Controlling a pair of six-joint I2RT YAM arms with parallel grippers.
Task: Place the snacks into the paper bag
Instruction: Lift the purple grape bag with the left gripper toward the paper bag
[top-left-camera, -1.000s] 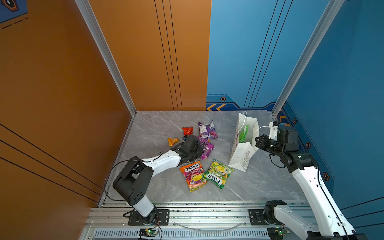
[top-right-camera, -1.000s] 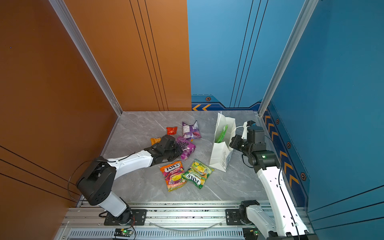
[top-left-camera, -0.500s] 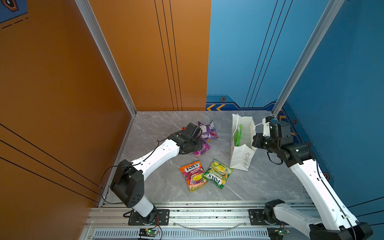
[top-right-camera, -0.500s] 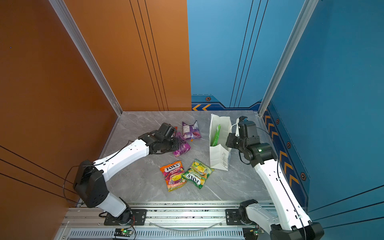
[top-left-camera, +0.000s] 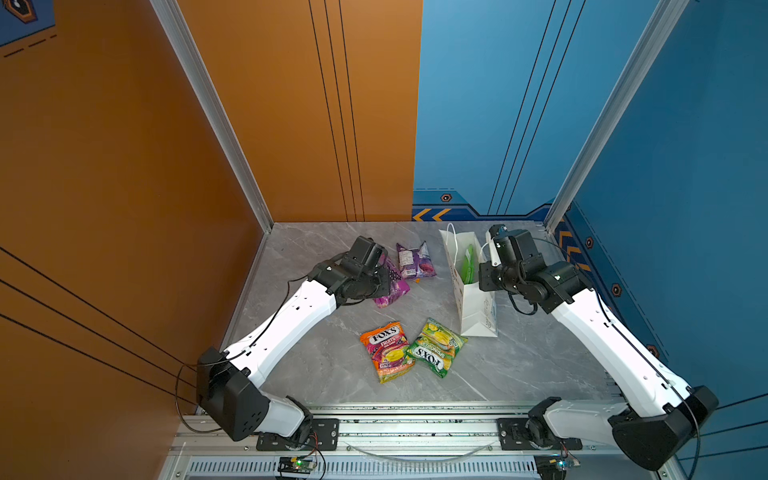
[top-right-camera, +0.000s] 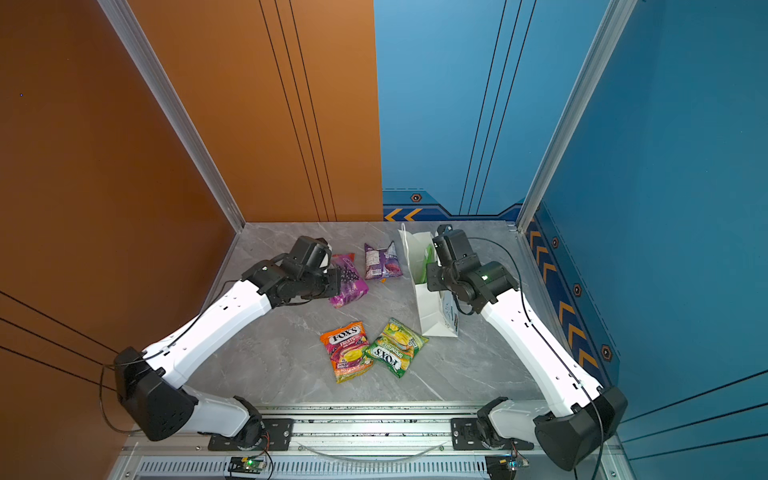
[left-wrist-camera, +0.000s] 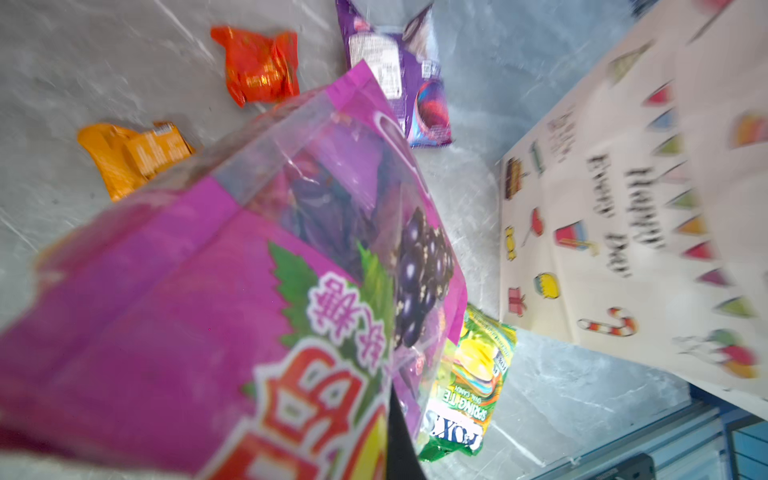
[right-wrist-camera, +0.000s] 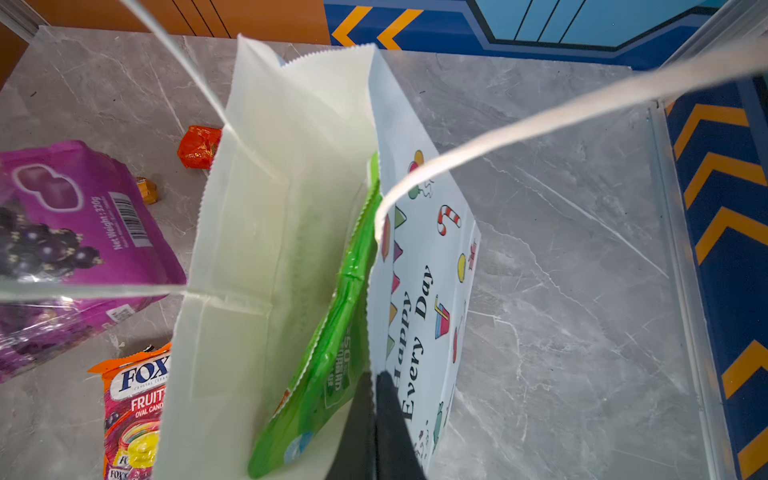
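Note:
My left gripper (top-left-camera: 380, 284) is shut on a purple grape candy packet (top-left-camera: 392, 286) (left-wrist-camera: 232, 291), held tilted well above the table; one dark finger (left-wrist-camera: 401, 440) shows under it. The white paper bag (top-left-camera: 473, 309) (right-wrist-camera: 257, 208) stands open to its right. My right gripper (right-wrist-camera: 375, 376) (top-left-camera: 484, 278) is shut on the bag's right wall at the rim. A green chip bag (right-wrist-camera: 336, 332) (top-left-camera: 468, 266) stands inside. On the table lie a second purple packet (top-left-camera: 415, 259), an orange FOX'S bag (top-left-camera: 386, 351), a green FOX'S bag (top-left-camera: 436, 347), a small red packet (left-wrist-camera: 259, 66) and a small orange packet (left-wrist-camera: 133, 153).
The grey marble table (top-left-camera: 532, 357) is closed in by an orange wall (top-left-camera: 124, 208) on the left and blue walls (top-left-camera: 685, 208) behind and on the right. The bag's white cord handles (right-wrist-camera: 540, 116) loop up in front of the right wrist camera.
The left arm has risen and reached further back with the purple grape packet in its jaws. The right gripper has drawn the bag slightly left, standing it more upright.

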